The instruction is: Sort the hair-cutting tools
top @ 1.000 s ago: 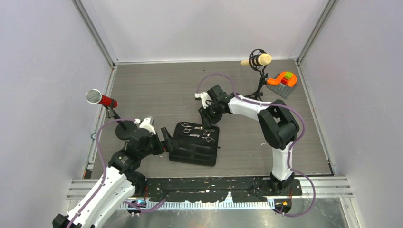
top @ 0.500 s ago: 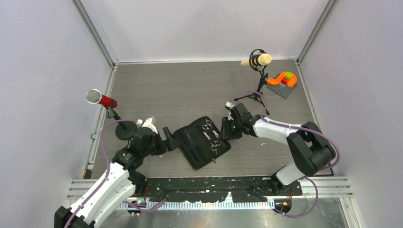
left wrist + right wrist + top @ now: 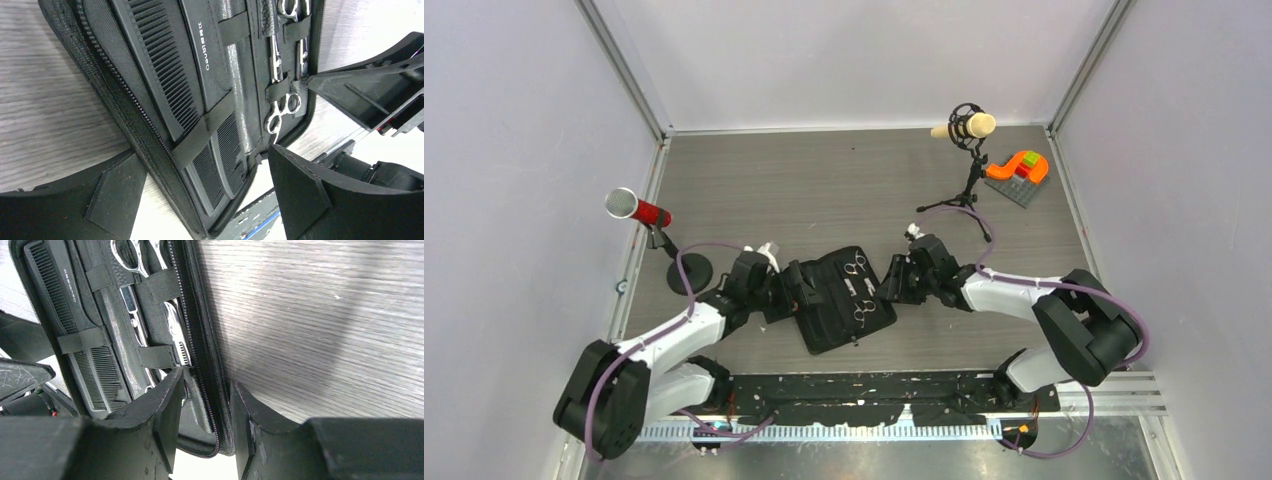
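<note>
I log case (image 3: 824,318) open, two combs (image 3: 165,75) and two scissors (image 3: 283,105) strapped inside, sorting seemingly done; right claw (image 3: 206,381) pinches its rim, left claw (image 3: 202,152) agape

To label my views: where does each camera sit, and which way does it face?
Top external: above and behind the bases, facing down on the grey wood-grain table; both arms show, left gripper and right gripper at the flat black zippered fabric case.
Left wrist: on the left wrist, facing along its open fingers into the case.
Right wrist: on the right wrist, facing along its fingers, which pinch the case's zipped edge.
Shared: both wrist views show the black plastic combs and silver metal scissors strapped inside.
</note>
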### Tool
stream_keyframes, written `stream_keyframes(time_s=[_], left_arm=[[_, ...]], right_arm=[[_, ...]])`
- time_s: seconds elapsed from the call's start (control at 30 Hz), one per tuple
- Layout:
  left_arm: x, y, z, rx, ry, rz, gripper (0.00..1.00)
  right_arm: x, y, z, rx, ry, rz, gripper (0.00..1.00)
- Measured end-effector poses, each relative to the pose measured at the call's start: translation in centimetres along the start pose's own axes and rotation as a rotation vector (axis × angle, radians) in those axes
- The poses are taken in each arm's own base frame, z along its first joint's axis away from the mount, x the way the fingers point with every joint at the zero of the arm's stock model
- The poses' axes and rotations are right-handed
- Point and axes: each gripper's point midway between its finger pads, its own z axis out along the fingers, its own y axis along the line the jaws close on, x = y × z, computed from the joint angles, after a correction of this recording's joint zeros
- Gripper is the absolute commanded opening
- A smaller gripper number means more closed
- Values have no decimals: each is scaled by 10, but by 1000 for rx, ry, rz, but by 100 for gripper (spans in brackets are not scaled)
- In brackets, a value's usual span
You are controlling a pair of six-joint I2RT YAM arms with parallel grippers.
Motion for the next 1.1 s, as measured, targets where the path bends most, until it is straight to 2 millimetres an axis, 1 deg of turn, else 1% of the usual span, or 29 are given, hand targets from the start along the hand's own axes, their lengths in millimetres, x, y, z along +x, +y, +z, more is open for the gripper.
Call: stream_keyframes(time_s=[0.1,0.2,0.3,0.4,0.53,0.6,0.67,0.77,0.87,1.0,1.1], left_arm=[[-4,-8,7,33,7,-12,87],[-6,-20,8,83,8,-30,87],[-10,-42,2,166,-14,-18,87],[-13,-68,-6,239,-25,18,87],[-19,-100,-12,319,-28,63,87],[-21,-114,-9,348,-15,75,87],[-20,-122,-2,360,11,78,85],[-18,-129,14,362,60,71,83],[-15,-130,29,362,104,59,83],[-9,-127,41,364,145,23,83],[-6,-125,48,366,165,8,83]], right_arm=[[1,4,2,-10,0,-4,5],[3,8,4,-20,1,-6,5],[5,13,8,-31,7,-14,5],[4,17,10,-38,10,-23,5],[4,22,14,-50,13,-29,6],[4,23,15,-57,15,-30,8],[4,25,17,-68,17,-31,9],[3,28,19,-81,18,-31,14],[3,29,19,-88,19,-31,19],[3,27,17,-90,15,-31,33],[4,22,12,-82,13,-27,41]])
